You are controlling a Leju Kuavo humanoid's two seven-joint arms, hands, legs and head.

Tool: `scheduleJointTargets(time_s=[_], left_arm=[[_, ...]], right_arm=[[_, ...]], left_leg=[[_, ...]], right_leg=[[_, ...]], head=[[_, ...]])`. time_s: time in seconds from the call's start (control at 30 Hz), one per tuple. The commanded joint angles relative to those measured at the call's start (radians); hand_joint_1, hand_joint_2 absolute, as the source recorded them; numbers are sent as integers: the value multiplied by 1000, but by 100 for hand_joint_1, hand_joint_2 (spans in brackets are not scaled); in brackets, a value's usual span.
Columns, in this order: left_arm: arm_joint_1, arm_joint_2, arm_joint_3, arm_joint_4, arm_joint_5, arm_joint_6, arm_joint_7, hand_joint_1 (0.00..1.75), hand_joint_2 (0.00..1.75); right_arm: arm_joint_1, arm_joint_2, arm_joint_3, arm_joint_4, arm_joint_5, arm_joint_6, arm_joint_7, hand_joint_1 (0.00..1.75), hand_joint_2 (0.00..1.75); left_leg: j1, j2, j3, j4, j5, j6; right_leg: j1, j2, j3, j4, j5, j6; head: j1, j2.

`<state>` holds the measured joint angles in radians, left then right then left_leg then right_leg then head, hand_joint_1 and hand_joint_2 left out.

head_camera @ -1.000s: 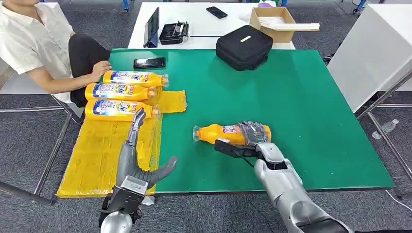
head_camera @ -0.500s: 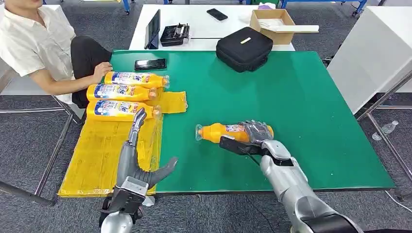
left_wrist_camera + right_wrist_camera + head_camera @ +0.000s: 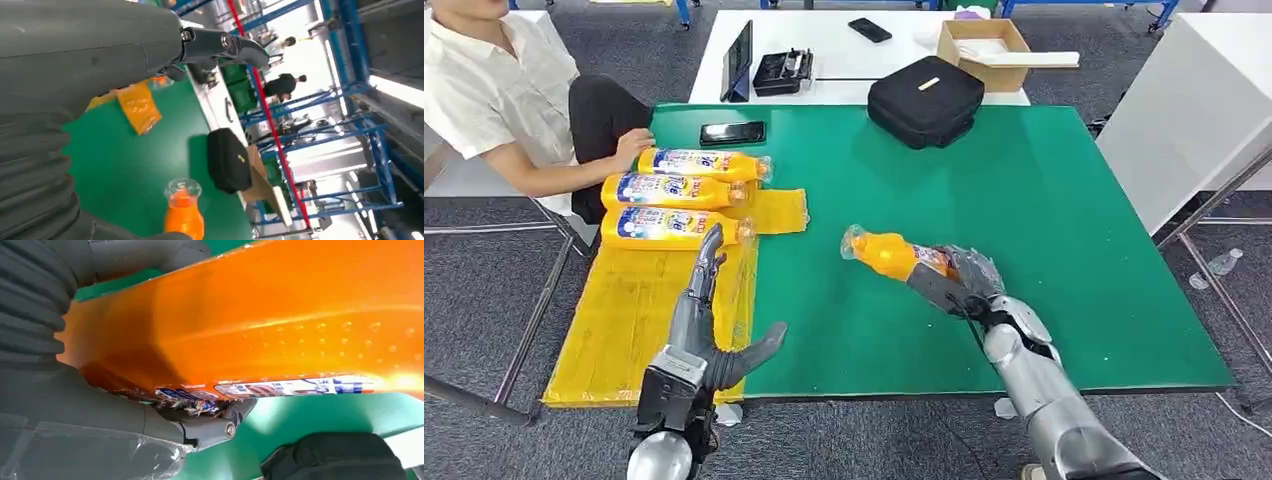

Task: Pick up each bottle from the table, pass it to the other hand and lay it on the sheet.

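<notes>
So since a second ago my right hand (image 3: 959, 282) has got the orange bottle (image 3: 894, 256) up off the green table (image 3: 1044, 220); before, it was lying flat with the neck pointing at 9 o'clock. Now it's tilted, long axis running from the hand up toward 10 o'clock, clear cap end leading and raised, sitting roughly mid-table, a bit toward my side. Fingers are wrapped round the fat end of it. Left hand (image 3: 709, 325) hasn't budged: fingers spread, holding nothing, hovering over the near edge of the yellow sheet (image 3: 624, 330), with three bottles (image 3: 674, 190) lying on the sheet's far end at 11 o'clock.

Right wrist cam gives me the torn label (image 3: 240, 390) and thumb (image 3: 150, 425) pressed against the bottle, which the head cam can't resolve. Left wrist cam catches the cap end and the black bag (image 3: 227, 160) beyond it.
</notes>
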<state>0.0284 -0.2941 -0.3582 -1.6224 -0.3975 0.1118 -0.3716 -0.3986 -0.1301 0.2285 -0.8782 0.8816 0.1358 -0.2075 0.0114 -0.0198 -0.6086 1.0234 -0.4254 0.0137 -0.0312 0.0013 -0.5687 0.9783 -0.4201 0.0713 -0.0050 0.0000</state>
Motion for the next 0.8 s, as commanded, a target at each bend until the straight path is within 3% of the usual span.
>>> scheduleJointTargets(time_s=[0.03, 0.07, 0.17, 0.27, 0.37, 0.8], left_arm=[[-19, -55, 0, 108, 113, -2, 91, 0, 0], [-18, -55, -1, 113, 136, 12, 99, 0, 175], [-22, -55, 3, 125, 179, 19, 126, 0, 175], [-33, -55, 5, 149, 180, 10, 136, 0, 175], [-47, -55, 10, 186, 205, -54, 136, 0, 175], [-84, -55, 17, 247, 230, -40, 124, 0, 175]], right_arm=[[185, -41, 11, -269, -105, 14, -8, 175, 175], [218, -39, 9, -355, -129, 19, 3, 175, 175], [223, 12, 19, -448, -144, 12, 18, 175, 175], [205, 65, 41, -458, -152, 7, 23, 175, 175], [192, 115, 53, -439, -186, -12, -6, 175, 175], [149, 201, 131, -435, -176, -28, -16, 175, 175]], left_leg=[[1, -2, 0, -1, 0, 0], [0, -3, 1, -1, 0, 0], [1, -3, -2, 0, 0, 0], [0, 6, -7, 0, -2, 0], [0, 3, -9, 0, 0, 0], [1, 3, -13, 0, 0, 0]], right_leg=[[1, -4, 2, -2, -1, -3], [1, -5, 2, -1, -2, -2], [1, -5, -1, -1, -2, -4], [1, 4, -5, 1, 0, -5], [1, 2, -8, 1, 0, -3], [1, 2, -11, 1, 0, -3]], head=[[0, 0], [0, 0], [1, 0], [0, 0], [0, 0], [0, 0]])
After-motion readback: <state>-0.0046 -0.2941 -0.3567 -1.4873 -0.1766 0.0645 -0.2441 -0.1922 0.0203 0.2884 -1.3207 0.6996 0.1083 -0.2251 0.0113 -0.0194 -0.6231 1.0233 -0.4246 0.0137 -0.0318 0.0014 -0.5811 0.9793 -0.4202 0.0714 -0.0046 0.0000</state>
